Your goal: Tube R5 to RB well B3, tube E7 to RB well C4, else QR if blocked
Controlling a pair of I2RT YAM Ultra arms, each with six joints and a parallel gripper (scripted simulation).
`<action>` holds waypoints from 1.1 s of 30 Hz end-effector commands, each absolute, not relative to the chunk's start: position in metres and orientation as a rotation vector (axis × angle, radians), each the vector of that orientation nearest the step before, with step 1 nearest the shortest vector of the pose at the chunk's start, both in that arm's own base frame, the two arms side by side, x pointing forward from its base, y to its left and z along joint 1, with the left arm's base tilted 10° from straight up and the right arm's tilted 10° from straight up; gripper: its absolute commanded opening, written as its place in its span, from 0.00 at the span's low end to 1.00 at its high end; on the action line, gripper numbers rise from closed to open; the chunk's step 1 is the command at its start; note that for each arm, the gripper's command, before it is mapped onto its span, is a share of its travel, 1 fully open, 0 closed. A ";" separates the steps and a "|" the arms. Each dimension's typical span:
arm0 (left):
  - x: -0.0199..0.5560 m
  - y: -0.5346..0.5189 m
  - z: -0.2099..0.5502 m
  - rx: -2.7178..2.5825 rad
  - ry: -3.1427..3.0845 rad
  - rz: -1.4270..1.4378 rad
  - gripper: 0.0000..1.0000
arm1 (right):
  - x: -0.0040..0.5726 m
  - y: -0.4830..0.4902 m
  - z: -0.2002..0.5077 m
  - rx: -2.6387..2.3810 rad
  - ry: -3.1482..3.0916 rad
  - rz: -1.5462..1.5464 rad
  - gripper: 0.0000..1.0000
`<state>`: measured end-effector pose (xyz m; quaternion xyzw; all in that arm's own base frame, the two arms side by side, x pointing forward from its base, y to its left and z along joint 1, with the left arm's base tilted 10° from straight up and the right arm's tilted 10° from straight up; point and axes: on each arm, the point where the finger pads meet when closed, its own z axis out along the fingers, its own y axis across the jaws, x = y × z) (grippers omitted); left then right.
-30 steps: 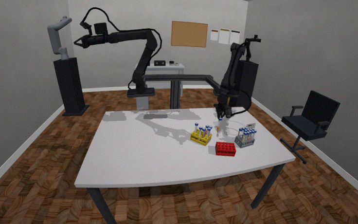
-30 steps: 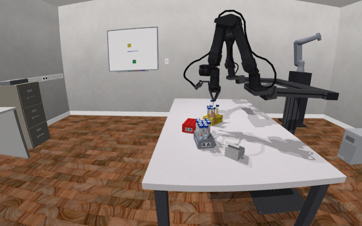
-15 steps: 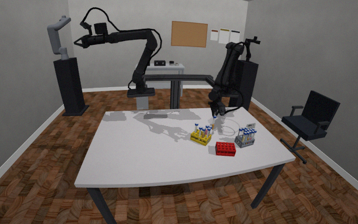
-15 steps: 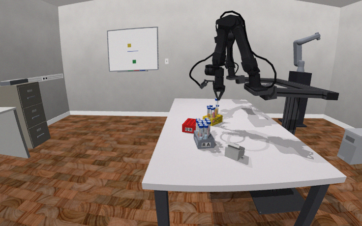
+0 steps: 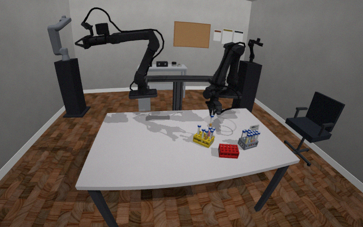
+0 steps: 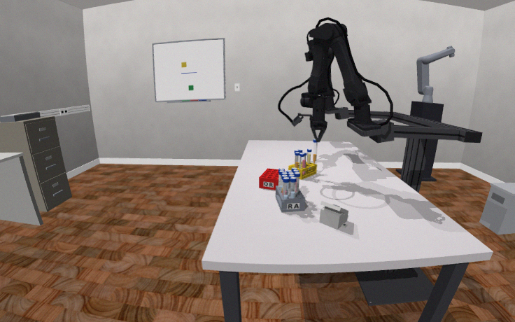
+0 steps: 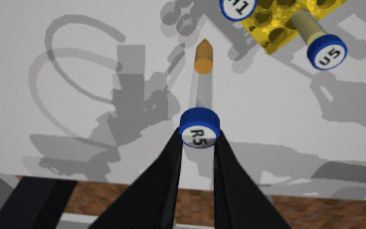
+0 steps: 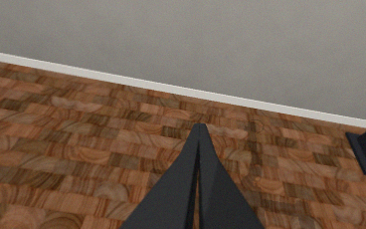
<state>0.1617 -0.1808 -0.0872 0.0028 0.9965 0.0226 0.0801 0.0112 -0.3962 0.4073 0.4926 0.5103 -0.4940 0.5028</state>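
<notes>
My left gripper point(image 7: 199, 134) point(image 5: 212, 113) point(image 6: 317, 138) is shut on tube R5 point(image 7: 199, 130) point(image 5: 211, 120) point(image 6: 314, 151), which has a blue cap and orange contents. It holds the tube upright above the bench, on the arms' side of the yellow rack RB point(image 5: 199, 141) point(image 6: 312, 171) point(image 7: 272, 48). RB holds several blue-capped tubes; U5 point(image 7: 326, 53) stands at its edge. The grey rack RA point(image 5: 244, 146) point(image 6: 290, 205) holds many capped tubes; E7 cannot be picked out. The red rack QR point(image 5: 228, 154) point(image 6: 264, 181) shows no tubes. My right gripper point(image 8: 199, 129) point(image 5: 77, 43) is shut and empty, raised high.
A small grey box point(image 6: 333, 218) point(image 5: 254, 127) stands on the white table point(image 5: 138, 163) point(image 6: 259, 239) beside RA, towards the arms. Its button and lamp are not readable here. Tall tubes in RB and RA stick up above their racks. The right arm stays off the table's racks.
</notes>
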 end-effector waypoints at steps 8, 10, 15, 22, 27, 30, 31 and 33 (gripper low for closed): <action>0.178 -0.196 -0.083 -0.064 2.958 0.070 0.00 | 0.003 -0.385 0.432 1.174 1.179 -1.226 0.00; 0.179 -0.200 -0.083 -0.050 2.958 0.070 0.00 | 0.003 -0.385 0.432 1.174 1.179 -1.226 0.00; 0.185 -0.204 -0.082 -0.046 2.958 0.072 0.00 | 0.003 -0.385 0.432 1.174 1.179 -1.226 0.00; 0.191 -0.211 -0.082 -0.042 2.958 0.071 0.00 | 0.003 -0.385 0.432 1.174 1.179 -1.226 0.00; 0.196 -0.218 -0.081 -0.038 2.959 0.070 0.00 | 0.003 -0.385 0.432 1.174 1.179 -1.226 0.00; 0.200 -0.221 -0.080 -0.044 2.959 0.070 0.00 | 0.003 -0.385 0.432 1.174 1.179 -1.226 0.00; 0.201 -0.223 -0.080 -0.040 2.959 0.070 0.00 | 0.003 -0.385 0.432 1.174 1.179 -1.226 0.00; 0.201 -0.223 -0.080 -0.040 2.959 0.070 0.00 | 0.003 -0.385 0.432 1.174 1.179 -1.226 0.00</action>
